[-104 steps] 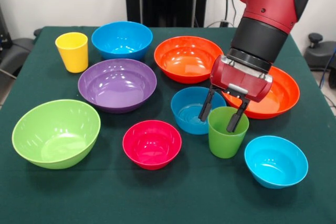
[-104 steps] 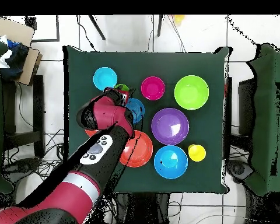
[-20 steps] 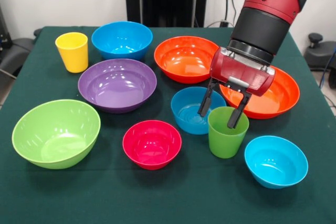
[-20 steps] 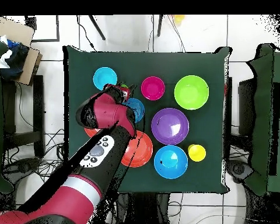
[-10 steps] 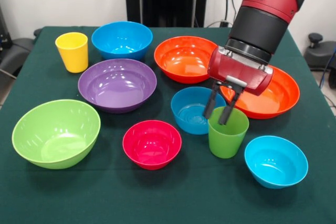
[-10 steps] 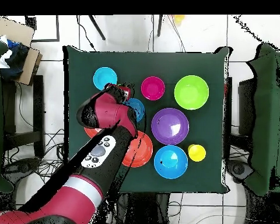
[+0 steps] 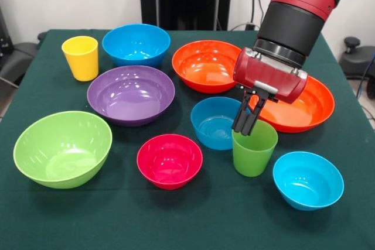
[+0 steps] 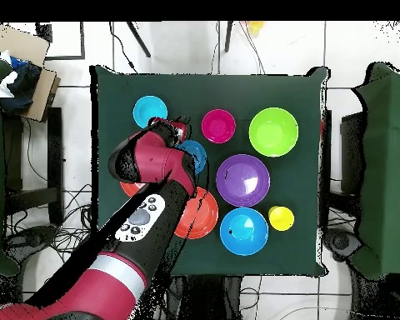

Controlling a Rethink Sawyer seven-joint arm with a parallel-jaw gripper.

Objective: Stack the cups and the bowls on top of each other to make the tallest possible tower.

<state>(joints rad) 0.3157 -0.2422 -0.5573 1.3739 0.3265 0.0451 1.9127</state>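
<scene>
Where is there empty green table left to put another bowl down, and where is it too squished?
Bare cloth runs along the near edge, in front of the lime green bowl, pink-red bowl and cyan bowl. It is squished in the middle, where the gripper sits at the green cup, between the small blue bowl and an orange bowl.

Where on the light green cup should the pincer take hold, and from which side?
By the rim wall, from above: the light green cup stands upright, mouth open. The pincer, fingers shut together, already straddles its far rim. Its glossy taper probably makes side grips slip.
</scene>
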